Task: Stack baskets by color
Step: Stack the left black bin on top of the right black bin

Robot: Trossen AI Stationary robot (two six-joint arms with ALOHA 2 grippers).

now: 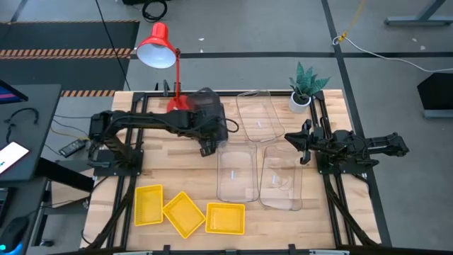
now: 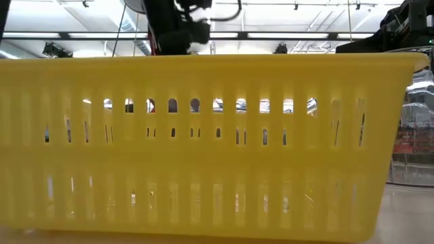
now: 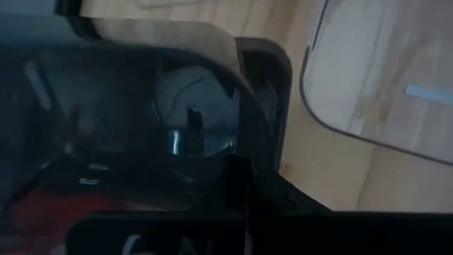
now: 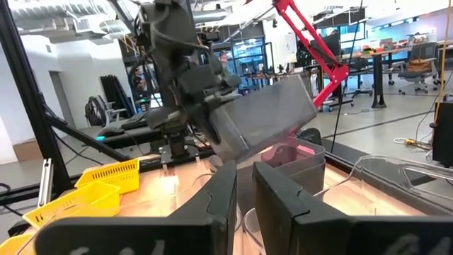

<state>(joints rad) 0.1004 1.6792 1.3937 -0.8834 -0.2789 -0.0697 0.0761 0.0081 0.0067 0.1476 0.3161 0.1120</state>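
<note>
My left gripper (image 4: 211, 106) is shut on a dark grey basket (image 4: 265, 117), which hangs tilted over another dark grey basket (image 4: 301, 168) standing by the red lamp's foot. In the high view the grey baskets (image 1: 205, 103) lie at the table's far side. Three clear baskets (image 1: 237, 173), (image 1: 281, 177), (image 1: 258, 117) rest on their bottoms mid-table. Three yellow baskets (image 1: 148, 205), (image 1: 184, 212), (image 1: 226, 218) sit along the near edge. My right gripper (image 4: 245, 195) waits at the table's right, its fingers a narrow gap apart with nothing between them. My left gripper holds the dark grey basket by the rim (image 4: 221, 106) at one end, coming at it slanting down from above. The basket's own wall (image 3: 141, 127) hides the fingertips in the wrist view. The basket is lifted clear and tilted, its free end (image 4: 308, 95) higher.
A red desk lamp (image 1: 157, 48) stands at the far edge behind the grey baskets, a small potted plant (image 1: 306, 88) at the far right corner. A yellow basket (image 2: 203, 149) fills the low view. Bare wood (image 1: 170, 166) lies between the yellow baskets and the left arm.
</note>
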